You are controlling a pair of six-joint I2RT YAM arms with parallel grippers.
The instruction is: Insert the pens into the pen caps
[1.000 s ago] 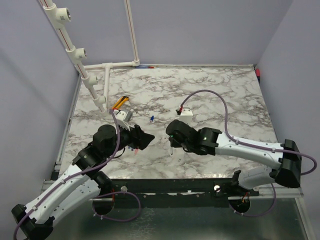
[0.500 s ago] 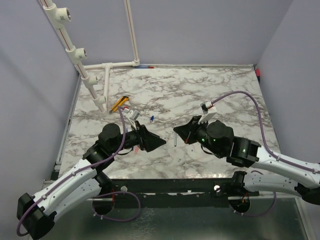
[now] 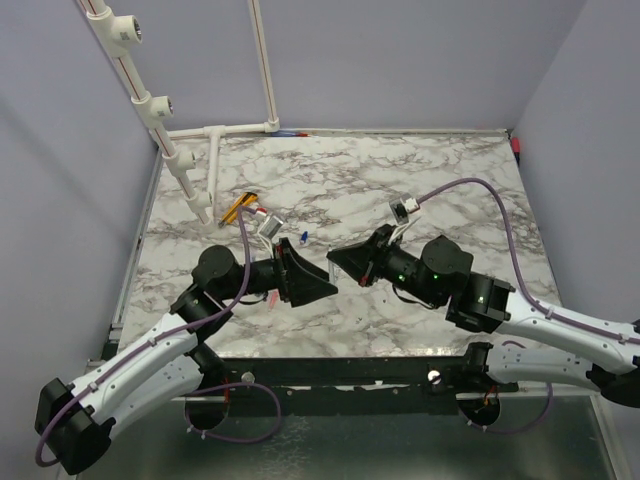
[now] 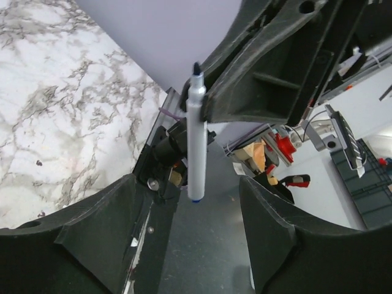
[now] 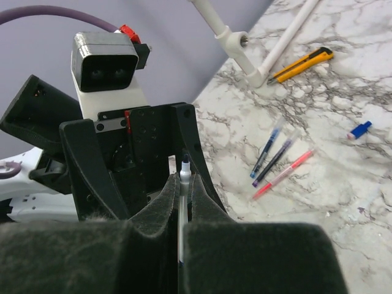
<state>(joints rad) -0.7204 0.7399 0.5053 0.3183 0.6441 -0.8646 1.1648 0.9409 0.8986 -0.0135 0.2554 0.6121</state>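
My right gripper [image 5: 184,179] is shut on a whitish pen [image 5: 185,164], whose dark tip sticks out past the fingers. In the left wrist view this pen [image 4: 196,147] hangs upright from the right gripper's fingers, with its blue end down. My left gripper [image 4: 187,211] is open with nothing between its fingers. In the top view the left gripper [image 3: 312,282] and right gripper [image 3: 338,262] face each other tip to tip above the table's front middle. A blue pen [image 5: 267,149], a dark pen [image 5: 275,162] and a red pen [image 5: 283,174] lie side by side on the marble. A blue pen cap [image 5: 360,129] lies apart from them.
A yellow-and-black utility knife [image 3: 238,206] lies at the back left next to the white pipe frame [image 3: 190,170]. The blue cap [image 3: 302,238] sits just behind the two grippers. Grey walls close in the marble table [image 3: 420,180] on three sides.
The right gripper has lifted off the table with the pen, turned level and swung left toward the left gripper. The left gripper has come forward and right to face it.
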